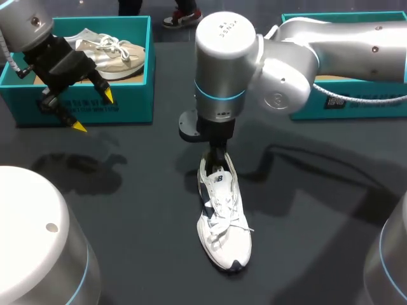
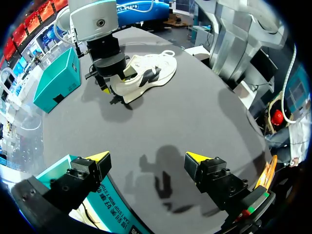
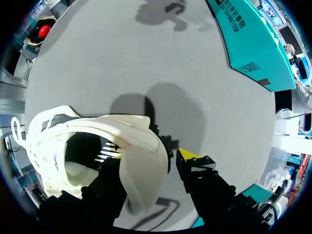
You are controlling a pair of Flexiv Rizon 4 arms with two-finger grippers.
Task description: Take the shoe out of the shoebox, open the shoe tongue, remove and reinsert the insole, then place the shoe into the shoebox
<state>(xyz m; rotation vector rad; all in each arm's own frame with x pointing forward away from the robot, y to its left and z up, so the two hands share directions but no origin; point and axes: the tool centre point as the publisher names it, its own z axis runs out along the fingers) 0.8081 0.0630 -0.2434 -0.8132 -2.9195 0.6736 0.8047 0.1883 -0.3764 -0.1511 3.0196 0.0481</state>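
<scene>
Head view: white shoe [image 1: 224,219] is out of the box. It lies flat mid-worktop [image 1: 127,210], toe toward the near edge and laces up.

Right gripper [image 1: 214,162] comes straight down on the heel, with the heel collar inside it. Can't tell if it's clamped: the right wrist view hides the inner side behind the collar.

Left gripper [image 1: 94,111] is wide open and holds nothing. It hangs just in front of the left shoebox [image 1: 133,105], well apart from the shoe.

Risks:
- The only hold is on a soft heel collar. If the shoe is lifted or tugged, I'd expect the toe to sag and pivot, or the collar to fold and slip out.
- The laces look done up. Pulling the tongue open probably drags the whole shoe unless the heel is really pinned.
- The left gripper's lower tip is close to the left shoebox front wall, so a careless drop or swing could clip it.
- The left shoebox already holds a beige shoe [image 1: 111,54]. The right arm's body hangs over the right shoebox [image 1: 337,16] and blocks both access and view.

Room:
- Open worktop lies between the left shoebox and the shoe, giving the left arm a clean diagonal path in.
- Both sides of the shoe and the space ahead of the toe are free.
- It's tight only at the heel, where the right wrist sits.
</scene>
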